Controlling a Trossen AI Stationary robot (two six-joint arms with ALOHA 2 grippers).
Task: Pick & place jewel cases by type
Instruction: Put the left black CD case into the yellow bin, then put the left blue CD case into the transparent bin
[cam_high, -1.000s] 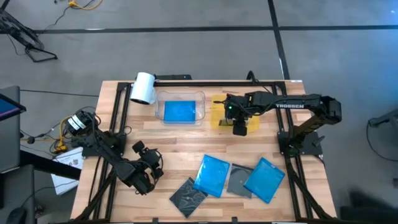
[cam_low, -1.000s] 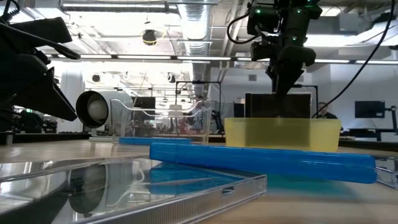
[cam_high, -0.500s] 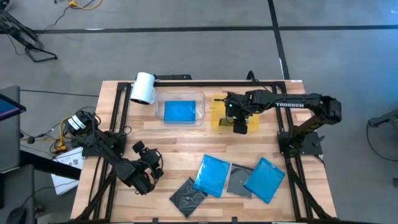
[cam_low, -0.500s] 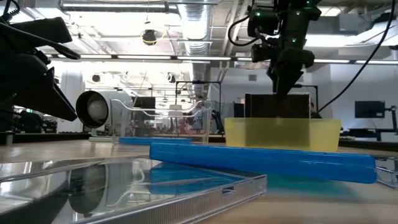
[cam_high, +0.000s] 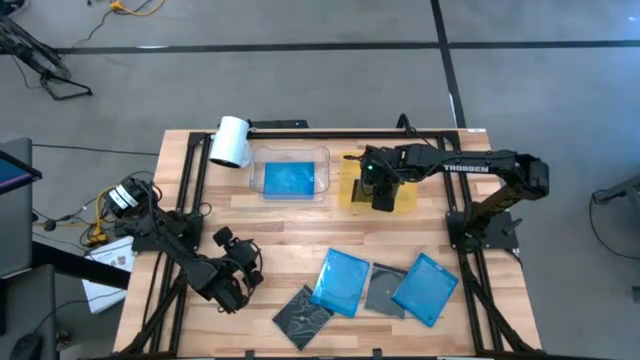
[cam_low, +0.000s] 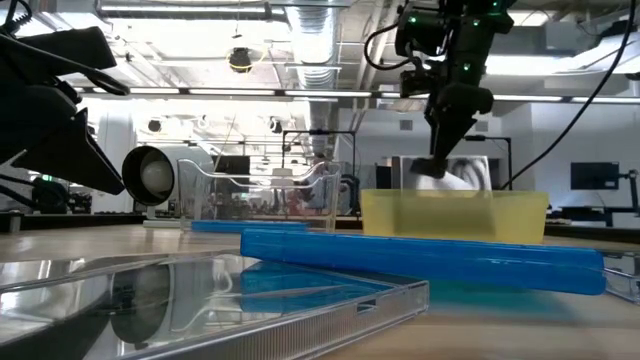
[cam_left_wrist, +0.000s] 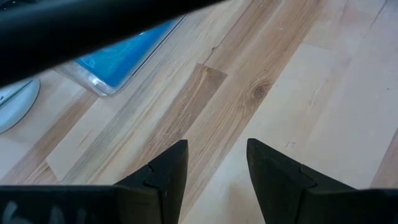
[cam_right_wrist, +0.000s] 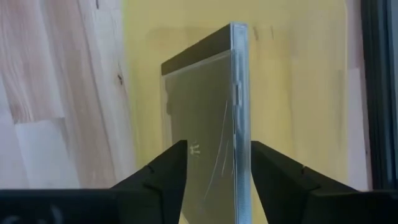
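the right gripper (cam_high: 384, 193) hangs over the yellow tray (cam_high: 349, 188), and the grey case (cam_right_wrist: 208, 124) between its fingers, upright a moment ago, now leans over in the low view; whether the jaws still pinch it or have just let go i cannot tell. that suggests the drop into the tray is under way, with two blue cases (cam_high: 343, 281) and two grey ones left on the table (cam_high: 290, 230). the left gripper (cam_left_wrist: 214, 177) waits, jaws spread and empty, near the table's front left.
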